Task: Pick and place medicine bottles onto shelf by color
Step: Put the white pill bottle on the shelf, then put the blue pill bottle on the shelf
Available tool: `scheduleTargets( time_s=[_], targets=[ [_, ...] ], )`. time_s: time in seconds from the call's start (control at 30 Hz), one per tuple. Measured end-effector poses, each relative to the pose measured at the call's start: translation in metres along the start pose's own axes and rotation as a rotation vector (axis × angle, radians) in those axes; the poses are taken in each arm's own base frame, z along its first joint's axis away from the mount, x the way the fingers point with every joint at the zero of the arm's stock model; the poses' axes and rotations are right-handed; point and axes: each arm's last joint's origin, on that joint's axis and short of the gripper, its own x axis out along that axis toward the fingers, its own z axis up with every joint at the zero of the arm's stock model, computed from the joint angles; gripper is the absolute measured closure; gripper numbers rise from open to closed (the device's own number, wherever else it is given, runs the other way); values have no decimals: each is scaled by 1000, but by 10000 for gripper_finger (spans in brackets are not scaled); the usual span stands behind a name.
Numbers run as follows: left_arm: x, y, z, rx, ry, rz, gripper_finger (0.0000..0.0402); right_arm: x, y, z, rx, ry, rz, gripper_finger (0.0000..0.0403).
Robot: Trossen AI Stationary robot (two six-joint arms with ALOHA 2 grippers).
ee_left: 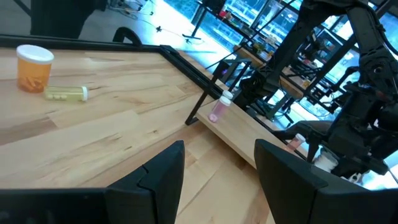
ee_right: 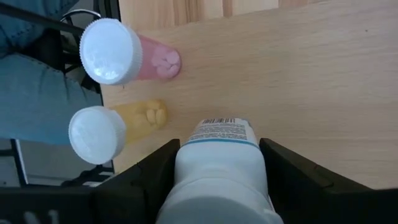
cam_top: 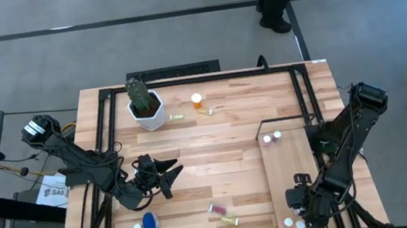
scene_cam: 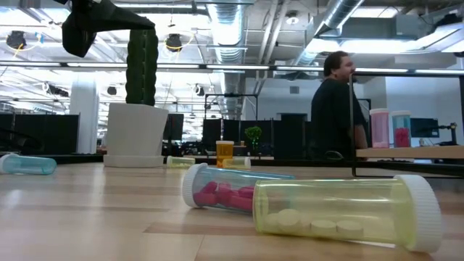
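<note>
The shelf [cam_top: 289,167] is a pale panel on the table's right side. My right gripper [cam_top: 302,198] hangs over the shelf's near end, shut on a white medicine bottle [ee_right: 219,169]. Beside it a pink bottle [ee_right: 127,55] and a yellow bottle [ee_right: 117,129] stand upright on the shelf. Two more bottles [cam_top: 272,137] stand at its far end. My left gripper [cam_top: 170,172] is open and empty above the table's left middle. On the table, pink [scene_cam: 225,192], yellow-green [scene_cam: 348,214] and blue [cam_top: 149,223] bottles lie on their sides. An orange bottle [cam_top: 197,100] stands upright. My right gripper pinches the white bottle's body [ee_right: 186,163] between its two fingers [ee_right: 149,177], one on each side. The fingers slant steeply down from above. The labelled end [ee_right: 221,132] points at the shelf; whether it touches the shelf I cannot tell.
A white pot with a cactus [cam_top: 146,107] stands at the table's far left, with a small yellow-green vial [cam_top: 177,116] beside it. A dark frame [cam_top: 304,94] borders the shelf's far side. A person [scene_cam: 335,109] stands beyond the table.
</note>
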Motion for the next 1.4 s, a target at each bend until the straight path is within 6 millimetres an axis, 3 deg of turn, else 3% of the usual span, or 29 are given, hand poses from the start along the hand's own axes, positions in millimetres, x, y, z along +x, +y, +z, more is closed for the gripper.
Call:
scheduleTargets(
  time_s=[0.6, 0.87, 1.4],
  targets=[
    [0, 0, 0, -5, -7, 5, 219, 0, -5, 5, -7, 24, -13, 162],
    [0, 0, 0, -6, -7, 5, 219, 0, -3, 5, -24, 26, 7, 139],
    [0, 0, 0, -9, -11, 8, 219, -23, -4, 5, -31, 12, 35, 106]
  ],
)
